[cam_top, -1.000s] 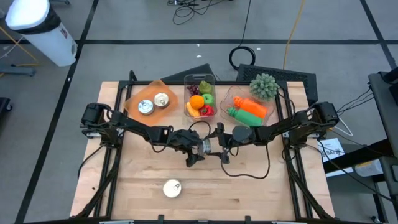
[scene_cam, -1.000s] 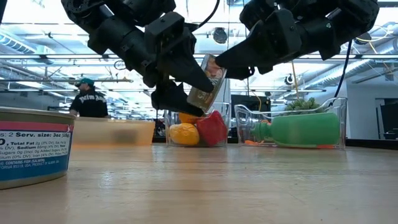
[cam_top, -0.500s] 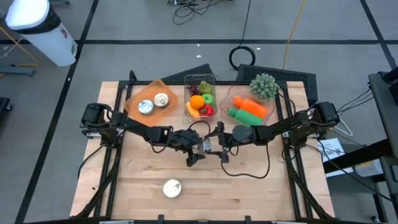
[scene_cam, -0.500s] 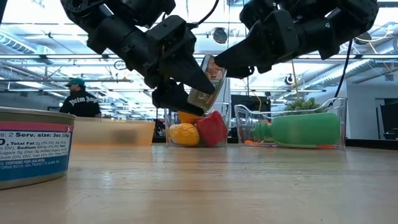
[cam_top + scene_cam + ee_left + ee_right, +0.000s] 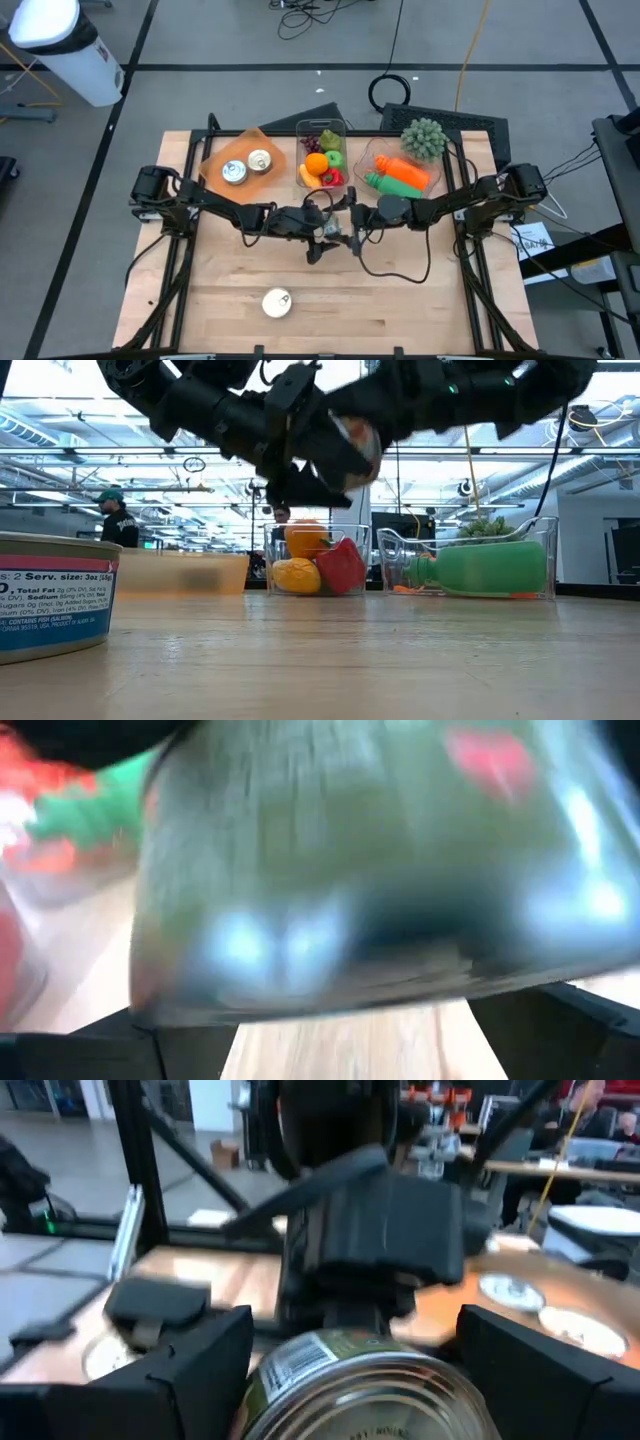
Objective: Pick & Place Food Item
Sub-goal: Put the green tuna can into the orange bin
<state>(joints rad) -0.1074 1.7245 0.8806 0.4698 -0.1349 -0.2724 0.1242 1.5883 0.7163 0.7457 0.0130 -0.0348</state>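
I count four cans. One can (image 5: 336, 229) is up in the air just in front of the fruit bin (image 5: 321, 125), above the middle of the bench (image 5: 400, 300). My two pincers meet on it there. My left pincer (image 5: 322, 232) comes at it from the tray side of the fruit bin, jaws spread wide across the can's body, which fills my left wrist view. My right pincer (image 5: 350, 230) comes from the opposite side, jaws partly spread with the can's rim sitting between the two fingers (image 5: 200, 1370). The low view is smeared, so I cannot tell how firmly each pincer presses.

Two more cans (image 5: 234, 172) (image 5: 260, 160) sit side by side on the one orange tray (image 5: 215, 158), just beside the fruit bin. The fourth can (image 5: 277, 302) stands alone on the bench, well in front of the fruit bin.

There are two clear bins. The fruit bin holds mixed fruit. The second bin (image 5: 362, 160), on the fruit bin's other side, holds two bottles, one green (image 5: 385, 183) and one orange (image 5: 408, 170). One spiky green plant (image 5: 425, 138) stands at that bin's far corner.

At least two people are in the room behind the bench.
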